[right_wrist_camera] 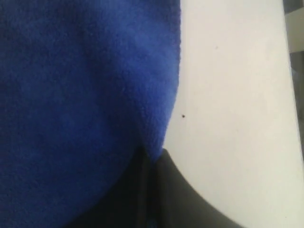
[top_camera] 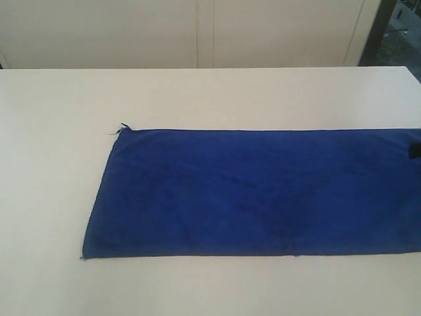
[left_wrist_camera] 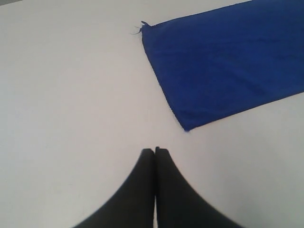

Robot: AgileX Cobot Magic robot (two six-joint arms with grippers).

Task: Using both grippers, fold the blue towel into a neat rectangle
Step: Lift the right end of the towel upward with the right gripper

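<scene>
Nearest is a bare strip of the white surface (top_camera: 197, 289), matte and smooth. Over bare surface like this hangs the left pincer (left_wrist_camera: 155, 151). Its two black fingers are pressed together and hold nothing, and it is near the towel's closer left corner but apart from it.

The blue towel (top_camera: 263, 191) lies flat in the middle of the surface. It is a long rectangle of soft, fuzzy royal-blue cloth with a thin hem, and its right end runs out of the exterior view. At that end the right pincer (right_wrist_camera: 153, 154) is closed and looks clamped on the cloth's edge, which gathers a little toward the fingertips.

I judge the fold is only at its beginning. To do it well, the left pincer should open and take its own end, so that the hems meet evenly. Soft pile slips easily, so a deep bite is better.

At the far left corner a loose thread (top_camera: 120, 128) sticks out. Behind the surface stand pale panels (top_camera: 197, 33).
</scene>
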